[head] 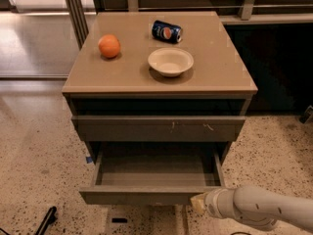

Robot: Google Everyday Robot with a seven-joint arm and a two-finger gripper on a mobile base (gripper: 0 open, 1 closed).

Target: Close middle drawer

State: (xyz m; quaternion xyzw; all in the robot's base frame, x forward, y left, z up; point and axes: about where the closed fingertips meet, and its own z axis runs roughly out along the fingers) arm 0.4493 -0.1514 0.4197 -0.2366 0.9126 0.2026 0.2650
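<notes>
The middle drawer (146, 196) of a grey-brown cabinet stands pulled far out, its flat interior empty and its slim plain front panel facing me. Above it is a taller drawer front with small pale scratches (159, 129), nearly shut. My gripper (199, 202) is at the lower right, at the right end of the open drawer's front panel. The white arm (259, 208) runs off to the right edge. The gripper's tip is close against the panel and mostly hidden by the wrist.
On the cabinet top (220, 67) lie an orange (109, 46), a blue soda can on its side (166, 32) and a pale bowl (170, 61). Speckled floor surrounds the cabinet. A black object (46, 218) lies at the lower left.
</notes>
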